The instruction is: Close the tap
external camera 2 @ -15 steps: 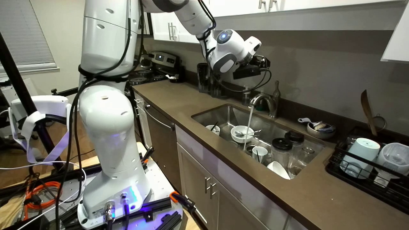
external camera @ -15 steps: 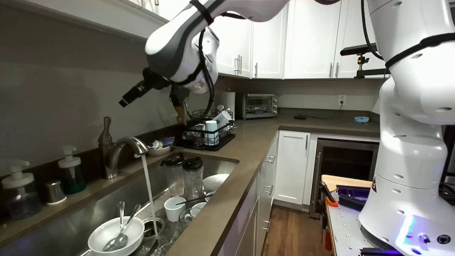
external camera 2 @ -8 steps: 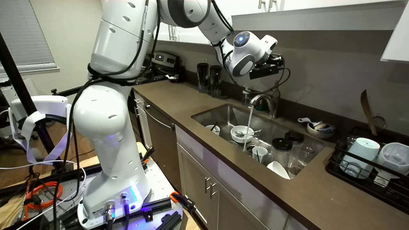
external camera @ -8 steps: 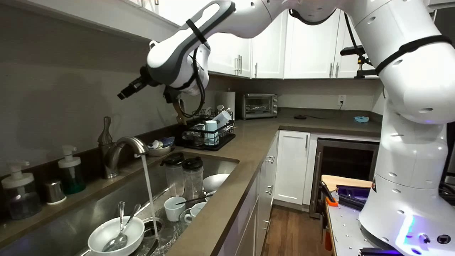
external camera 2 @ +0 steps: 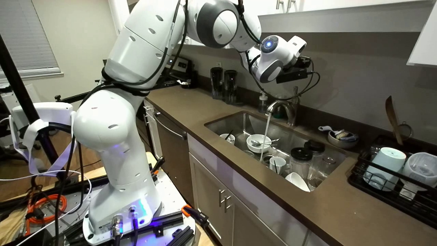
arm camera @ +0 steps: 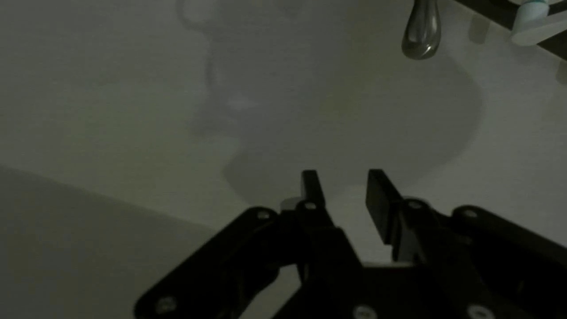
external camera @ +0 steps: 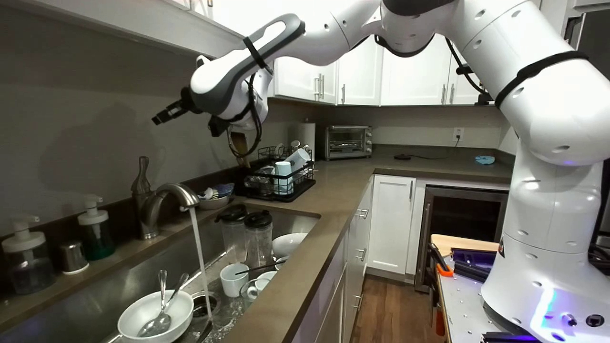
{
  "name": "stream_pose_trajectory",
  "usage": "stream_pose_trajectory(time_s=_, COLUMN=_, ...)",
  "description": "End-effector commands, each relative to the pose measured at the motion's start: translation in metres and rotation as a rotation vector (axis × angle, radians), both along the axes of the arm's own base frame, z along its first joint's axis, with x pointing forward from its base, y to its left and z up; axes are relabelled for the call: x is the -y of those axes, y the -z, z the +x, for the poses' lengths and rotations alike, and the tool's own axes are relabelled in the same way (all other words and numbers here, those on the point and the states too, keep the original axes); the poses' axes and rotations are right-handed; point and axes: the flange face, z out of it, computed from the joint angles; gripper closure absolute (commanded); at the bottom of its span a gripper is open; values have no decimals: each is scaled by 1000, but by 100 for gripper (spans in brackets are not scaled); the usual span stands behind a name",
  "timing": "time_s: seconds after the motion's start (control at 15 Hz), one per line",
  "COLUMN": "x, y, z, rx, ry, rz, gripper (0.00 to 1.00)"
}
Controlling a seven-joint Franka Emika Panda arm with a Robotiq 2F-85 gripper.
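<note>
The tap [external camera: 174,190] is brushed silver with an arched spout, and its upright lever [external camera: 141,177] stands behind the spout. Water [external camera: 199,257] runs from it into the sink. In an exterior view the same tap [external camera 2: 280,104] shows below my wrist, its lever partly behind a cable. The wrist view has the lever's rounded end [arm camera: 423,35] at the top right, apart from my fingers. My gripper [arm camera: 341,177] is open, the fingers a moderate gap apart with only wall between them. In an exterior view the gripper [external camera: 157,119] hangs above the lever, touching nothing.
Soap bottles [external camera: 95,228] stand behind the sink. In the sink lie a white bowl [external camera: 138,317] with spoons, a white mug [external camera: 233,281] and lidded cups [external camera: 259,238]. A dish rack [external camera: 305,183] is beyond. The wall [arm camera: 110,133] faces my gripper.
My arm has reached further out over the sink. The gripper has risen slightly and moved toward the wall, and its fingers look closer together. The tap and running water look the same.
</note>
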Motion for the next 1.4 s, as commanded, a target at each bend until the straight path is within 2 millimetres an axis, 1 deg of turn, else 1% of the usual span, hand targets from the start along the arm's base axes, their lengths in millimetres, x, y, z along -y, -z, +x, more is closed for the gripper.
stream_pose_trajectory(time_s=0.0, x=1, y=8, z=15, rx=18, ry=-9, rz=46, gripper=98)
stream_pose_trajectory(time_s=0.07, x=4, y=11, z=18, rx=21, ry=-7, rz=54, gripper=100)
stream_pose_trajectory(time_s=0.27, x=6, y=20, z=23, rx=20, ry=-11, rz=87, gripper=100)
stream_pose_trajectory(time_s=0.53, x=7, y=35, z=26, rx=7, ry=-18, rz=131, gripper=100)
stream_pose_trajectory(time_s=0.8, x=4, y=48, z=25, rx=-10, ry=-32, rz=180, gripper=100)
stream_pose_trajectory(time_s=1.07, x=2, y=50, z=25, rx=-11, ry=-38, rz=233, gripper=100)
stream_pose_trajectory(time_s=1.33, x=-1, y=51, z=27, rx=-5, ry=-50, rz=249, gripper=100)
